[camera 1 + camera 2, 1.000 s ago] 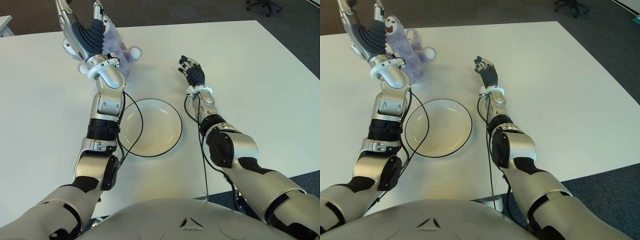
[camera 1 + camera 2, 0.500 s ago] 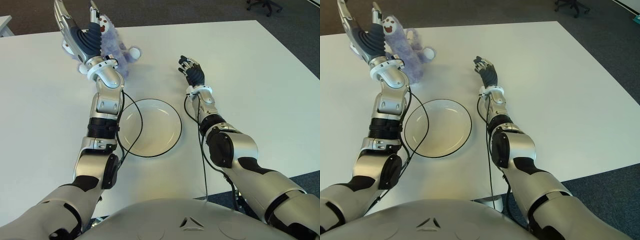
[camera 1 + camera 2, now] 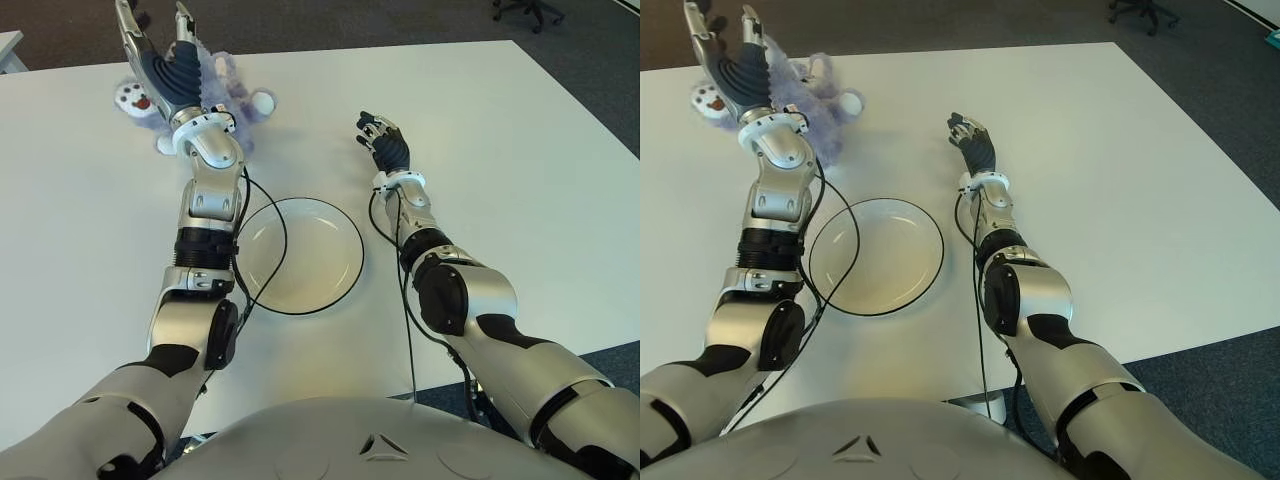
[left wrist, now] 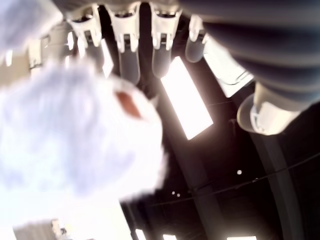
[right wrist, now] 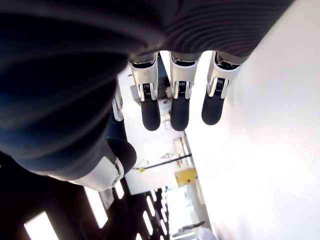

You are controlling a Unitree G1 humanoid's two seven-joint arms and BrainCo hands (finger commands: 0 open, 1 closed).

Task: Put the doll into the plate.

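Doll (image 3: 236, 100) upper left of frame, beyond plate (image 3: 300, 255). Left hand (image 3: 160, 62) over it, fingers spread, gripping nothing. Right hand (image 3: 385, 143) at centre, relaxed, empty.

Looks like an office or lab space: big plain white table (image 3: 520, 150), dark grey carpet floor (image 3: 400, 20), wheeled base of an office chair (image 3: 528, 12) at the far edge. Left wrist view shows a dark ceiling with long rectangular light panels (image 4: 186, 97).
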